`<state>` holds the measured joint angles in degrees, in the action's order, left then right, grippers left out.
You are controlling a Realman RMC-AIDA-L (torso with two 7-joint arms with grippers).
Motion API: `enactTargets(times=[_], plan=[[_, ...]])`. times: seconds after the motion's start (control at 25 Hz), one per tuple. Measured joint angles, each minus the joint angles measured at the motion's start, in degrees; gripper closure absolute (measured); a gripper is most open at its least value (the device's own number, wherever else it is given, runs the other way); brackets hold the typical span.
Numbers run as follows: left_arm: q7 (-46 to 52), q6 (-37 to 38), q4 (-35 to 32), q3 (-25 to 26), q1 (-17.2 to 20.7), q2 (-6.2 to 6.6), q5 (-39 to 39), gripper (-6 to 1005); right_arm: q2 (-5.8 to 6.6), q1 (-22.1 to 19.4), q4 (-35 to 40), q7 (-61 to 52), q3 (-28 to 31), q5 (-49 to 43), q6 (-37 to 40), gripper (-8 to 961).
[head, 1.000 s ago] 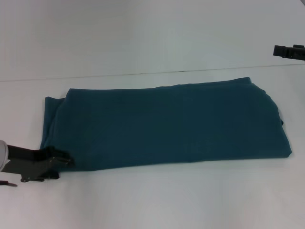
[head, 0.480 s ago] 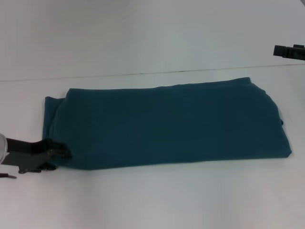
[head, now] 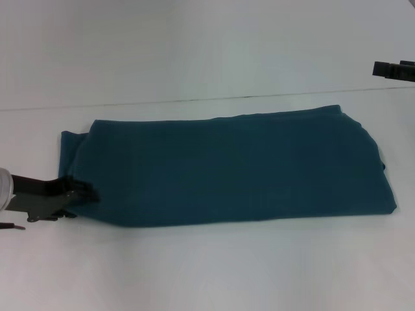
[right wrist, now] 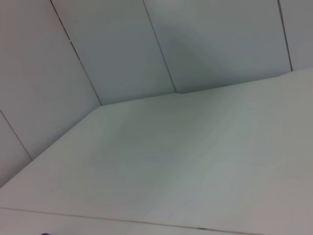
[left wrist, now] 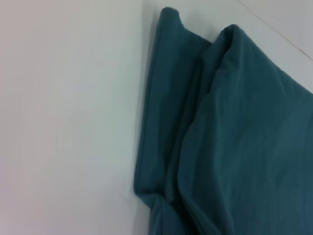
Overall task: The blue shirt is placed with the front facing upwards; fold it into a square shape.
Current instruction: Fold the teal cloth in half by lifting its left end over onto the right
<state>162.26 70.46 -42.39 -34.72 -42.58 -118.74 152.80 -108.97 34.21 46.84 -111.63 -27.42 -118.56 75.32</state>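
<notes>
One fold left, by my read: long band needs halving into a square.
shirt: the blue shirt point(head: 227, 170) lies flat mid-counter point(head: 214, 272), plain side up, layered edges at its left end.
left pincer point(head: 83, 194): at the near-left corner; grip state can't tell.
right pincer point(head: 393, 69): parked far right, can't tell.
tip: catch all layers, carry low, align edges.

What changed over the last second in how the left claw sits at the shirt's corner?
The left claw slid farther from the robot along the left end of the blue shirt, from the near corner up the edge, nudging that corner slightly. Shirt otherwise unmoved, a long folded band. The right claw stayed parked at far right.
</notes>
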Motion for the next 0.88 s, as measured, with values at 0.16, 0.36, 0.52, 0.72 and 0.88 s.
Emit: enactTargets(times=[0.16, 0.36, 0.52, 0.72, 0.88], plan=[[-0.02, 0.00, -0.10, 0.00, -0.08, 0.10, 0.08, 418, 0.00, 0.01, 0.00, 0.05, 0.00, 0.00, -0.12, 54], [-0.03, 0.01, -0.13, 0.00, -0.13, 0.23, 0.14, 420, 0.00, 0.06, 0.00, 0.26, 0.00, 0.00, -0.26, 54], [-0.03, 0.02, -0.15, 0.00, -0.22, 0.25, 0.11, 422, 0.00, 0.07, 0.00, 0.28, 0.00, 0.00, -0.28, 53], [-0.59, 0.00, -0.15, -0.13, -0.30, 0.26, -0.07, 425, -0.12, -0.02, 0.00, 0.28, 0.00, 0.00, -0.40, 53], [-1.85, -0.27, -0.28, -1.44, -0.37, 0.07, -0.22, 427, -0.17, -0.07, 0.00, 0.28, 0.00, 0.00, -0.44, 53]])
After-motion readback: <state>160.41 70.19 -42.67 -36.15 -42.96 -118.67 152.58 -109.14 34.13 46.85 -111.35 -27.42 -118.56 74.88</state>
